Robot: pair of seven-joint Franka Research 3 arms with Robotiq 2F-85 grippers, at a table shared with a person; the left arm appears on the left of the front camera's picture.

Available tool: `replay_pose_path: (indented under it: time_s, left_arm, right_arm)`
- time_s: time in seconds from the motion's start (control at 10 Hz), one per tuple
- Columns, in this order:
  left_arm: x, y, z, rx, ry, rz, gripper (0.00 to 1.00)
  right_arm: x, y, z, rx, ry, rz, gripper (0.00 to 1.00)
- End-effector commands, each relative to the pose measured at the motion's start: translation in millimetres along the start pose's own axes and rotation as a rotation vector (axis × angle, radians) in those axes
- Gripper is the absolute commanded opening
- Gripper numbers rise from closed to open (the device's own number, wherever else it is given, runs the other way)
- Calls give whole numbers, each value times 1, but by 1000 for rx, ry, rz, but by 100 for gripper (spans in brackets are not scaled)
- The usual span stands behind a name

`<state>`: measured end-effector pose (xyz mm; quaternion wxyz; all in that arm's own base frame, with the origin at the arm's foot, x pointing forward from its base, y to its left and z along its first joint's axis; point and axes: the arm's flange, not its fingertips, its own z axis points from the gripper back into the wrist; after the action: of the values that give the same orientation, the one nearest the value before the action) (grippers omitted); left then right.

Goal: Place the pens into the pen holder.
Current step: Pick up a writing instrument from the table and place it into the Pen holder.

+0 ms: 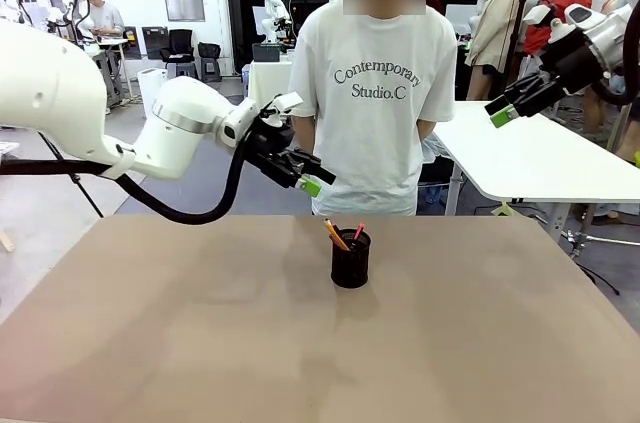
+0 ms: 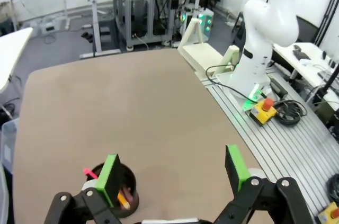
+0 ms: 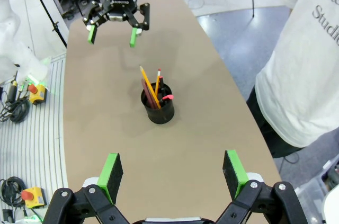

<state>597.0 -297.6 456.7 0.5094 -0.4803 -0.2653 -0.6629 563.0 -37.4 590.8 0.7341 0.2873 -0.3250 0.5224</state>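
Observation:
The black mesh pen holder stands upright near the far middle of the brown table, with the pens sticking out of its top. In the right wrist view the pen holder holds a yellow pencil, a reddish pen and a dark pen with a pink end. My left gripper hangs open in the air above and to the left of the holder, nothing between its fingers. In the left wrist view the pen holder sits behind the left finger. My right gripper is open, raised high at the far right.
A person in a white printed T-shirt stands at the table's far edge, right behind the holder. A white table stands at the back right. The brown tabletop is bare around the holder.

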Motion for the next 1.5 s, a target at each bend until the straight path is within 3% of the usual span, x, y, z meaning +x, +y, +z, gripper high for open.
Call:
replay_pose_path:
  time_s: [0.0, 0.8, 1.4]
  left_arm:
    - [0, -29, 12, 26, 58, 40, 100]
    - [26, -100, 96, 497, 255, 78, 100]
    - [44, -143, 157, 588, 251, 114, 100]
  right_arm:
    - [1, 0, 1, -6, -1, 2, 100]
    - [1, 0, 1, -6, -1, 2, 100]
    - [1, 0, 1, -6, -1, 2, 100]
